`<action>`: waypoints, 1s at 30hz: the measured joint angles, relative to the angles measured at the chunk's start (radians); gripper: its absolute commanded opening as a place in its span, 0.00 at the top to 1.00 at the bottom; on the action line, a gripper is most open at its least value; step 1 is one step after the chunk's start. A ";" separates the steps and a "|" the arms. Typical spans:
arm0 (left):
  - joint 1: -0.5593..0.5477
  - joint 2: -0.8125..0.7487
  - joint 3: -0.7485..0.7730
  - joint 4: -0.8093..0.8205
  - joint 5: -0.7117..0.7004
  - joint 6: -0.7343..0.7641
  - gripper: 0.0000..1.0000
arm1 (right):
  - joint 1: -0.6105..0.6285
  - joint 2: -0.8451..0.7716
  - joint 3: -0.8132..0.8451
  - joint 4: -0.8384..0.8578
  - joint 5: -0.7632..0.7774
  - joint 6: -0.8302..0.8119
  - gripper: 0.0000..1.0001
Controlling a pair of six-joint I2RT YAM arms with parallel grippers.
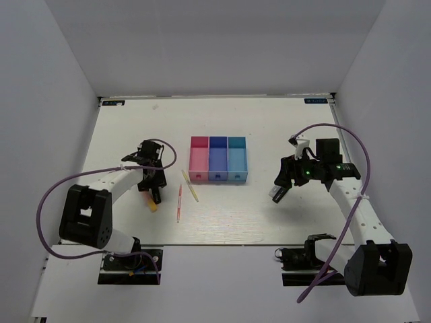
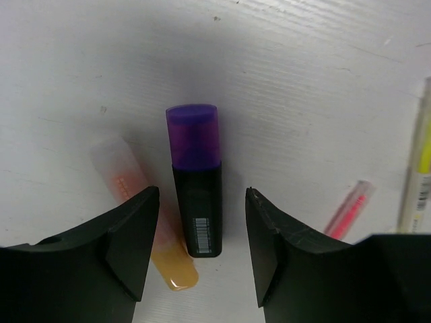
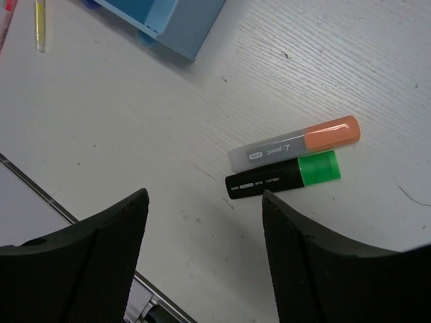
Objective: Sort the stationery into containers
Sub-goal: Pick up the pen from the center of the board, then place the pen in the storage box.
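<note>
The dark purple marker (image 2: 196, 178) lies on the table, its rear end between the open fingers of my left gripper (image 2: 202, 245), untouched. A short orange marker (image 2: 145, 215) lies beside it, partly under the left finger; it also shows in the top view (image 1: 153, 206). The red-pink pen (image 1: 179, 203) and pale-yellow pen (image 1: 190, 185) lie to the right. My left gripper (image 1: 154, 190) hovers low. My right gripper (image 3: 205, 249) is open and empty above the table (image 1: 283, 185). Just beyond its fingertips lie a black green-capped marker (image 3: 283, 177) and a grey orange-capped marker (image 3: 294, 143). The bins, pink (image 1: 199, 161), blue (image 1: 217, 161) and teal (image 1: 236, 161), stand mid-table.
The table's near edge (image 3: 67, 215) runs well clear of my right gripper. The corner of the teal bin (image 3: 165, 20) shows at the top of the right wrist view. White walls enclose the table on three sides.
</note>
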 measured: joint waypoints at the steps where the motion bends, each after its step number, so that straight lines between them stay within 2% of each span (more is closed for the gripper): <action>1: 0.000 0.015 0.001 -0.001 -0.003 0.000 0.35 | 0.000 -0.006 0.000 0.000 -0.002 0.000 0.28; 5: 0.001 0.073 0.014 0.000 -0.016 0.000 0.37 | 0.000 -0.023 0.001 -0.003 -0.006 -0.001 0.28; 8: 0.001 0.097 0.018 0.013 -0.021 -0.001 0.44 | 0.000 -0.027 0.001 -0.006 -0.007 -0.003 0.28; 9: 0.001 0.100 0.018 0.021 -0.023 -0.003 0.51 | 0.000 -0.027 0.001 -0.007 -0.008 -0.003 0.28; 12: 0.001 0.109 0.021 0.041 -0.024 -0.010 0.63 | 0.000 -0.027 0.001 -0.013 -0.011 -0.003 0.28; 13: 0.000 0.110 0.021 0.045 -0.026 -0.011 0.72 | 0.000 -0.027 0.001 -0.014 -0.013 -0.003 0.28; 16: 0.001 0.111 0.020 0.055 -0.033 -0.018 0.85 | 0.000 -0.027 0.001 -0.014 -0.014 -0.003 0.28; 18: -0.006 0.109 0.020 0.056 -0.037 -0.020 0.89 | 0.000 -0.027 0.001 -0.014 -0.015 -0.003 0.28; 24: -0.067 0.051 0.066 -0.006 -0.044 -0.018 0.94 | 0.000 -0.027 0.001 -0.014 -0.018 -0.003 0.28; 28: -0.139 0.014 0.255 -0.039 -0.039 -0.007 0.95 | 0.000 -0.027 0.001 -0.014 -0.019 -0.003 0.28; 30: -0.174 0.013 0.355 -0.030 -0.033 -0.002 0.95 | 0.000 -0.027 0.001 -0.014 -0.019 -0.003 0.33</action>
